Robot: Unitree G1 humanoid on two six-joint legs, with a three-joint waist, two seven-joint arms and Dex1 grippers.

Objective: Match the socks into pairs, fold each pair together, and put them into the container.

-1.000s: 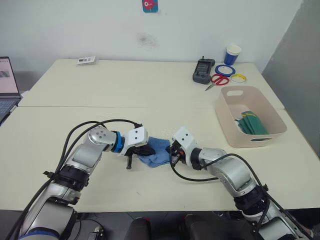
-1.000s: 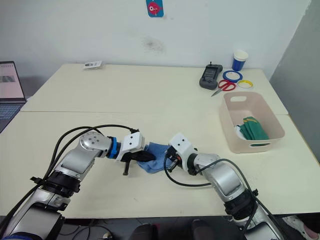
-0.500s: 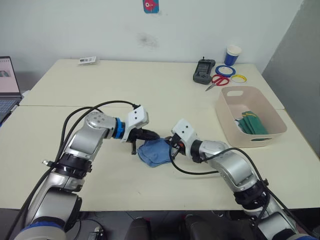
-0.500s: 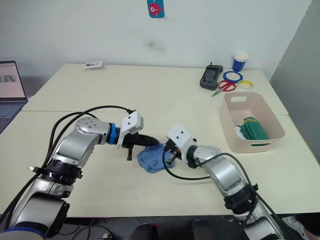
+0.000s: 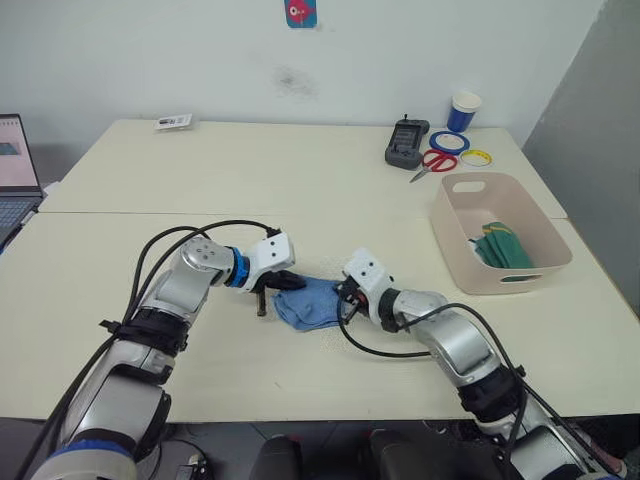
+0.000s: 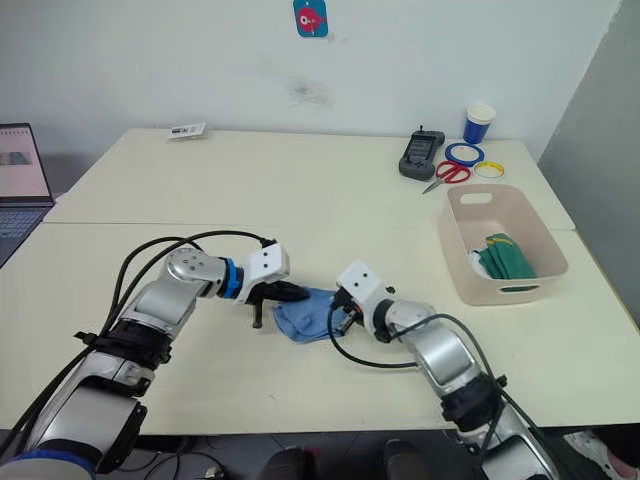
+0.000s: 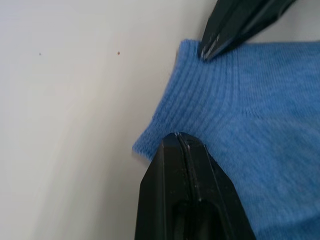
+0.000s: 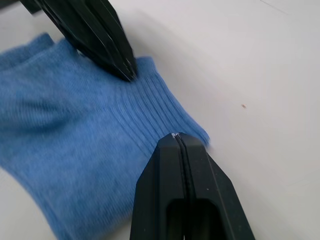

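Note:
A bunched pair of light blue socks [image 5: 312, 303] lies on the table near its front edge, between my two grippers. My left gripper [image 5: 297, 283] is shut on the ribbed cuff edge at the socks' left side [image 7: 200, 105]. My right gripper [image 5: 343, 298] is shut on the cuff at their right side [image 8: 150, 130]. The two sets of fingertips sit a short way apart on the same cuff. The beige-pink container [image 5: 452, 250] stands at the right and holds folded dark green socks [image 5: 505, 248] with a bit of white beside them.
At the back right are a blue-and-white paper cup [image 5: 465, 110], a black device [image 5: 407, 141], red scissors [image 5: 434, 161] and tape rings [image 5: 451, 140]. A laptop [image 5: 10, 170] sits at the far left edge, a small card [image 5: 173, 121] at the back.
My left gripper has stayed shut on the socks' left cuff edge. The right gripper stayed at the right edge.

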